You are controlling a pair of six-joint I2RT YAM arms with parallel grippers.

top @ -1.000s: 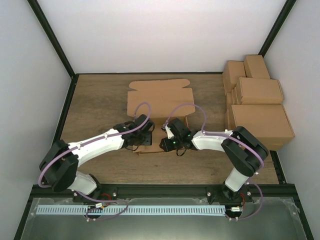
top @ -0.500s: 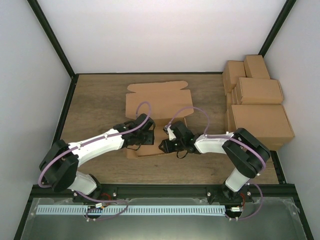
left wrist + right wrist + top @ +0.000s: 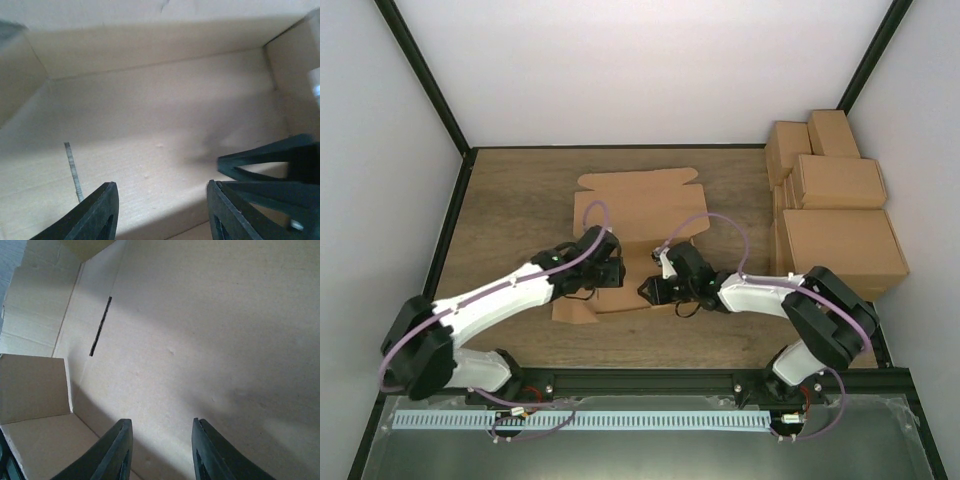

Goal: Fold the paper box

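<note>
The paper box [image 3: 642, 207] is a wide brown cardboard sheet with raised flaps, lying mid-table. Both grippers sit at its near edge. My left gripper [image 3: 604, 272] is open, and its fingers [image 3: 95, 215] straddle a pale inner panel [image 3: 160, 130] with side walls rising at either end. My right gripper [image 3: 653, 288] is also open and hovers over the same panel [image 3: 210, 330], which has a dark slot [image 3: 100, 326]. A folded-up side flap [image 3: 32, 385] stands to its left. The right gripper's fingers [image 3: 270, 160] show at the right of the left wrist view.
Several finished brown cartons [image 3: 835, 215] are stacked along the right edge of the wooden table [image 3: 510, 200]. A black frame rail [image 3: 640, 382] runs along the near edge, and white walls enclose the back and sides.
Both grippers rose slightly at the box's front edge. The box moved slightly, and a front-left flap now sticks out beneath the left arm.
</note>
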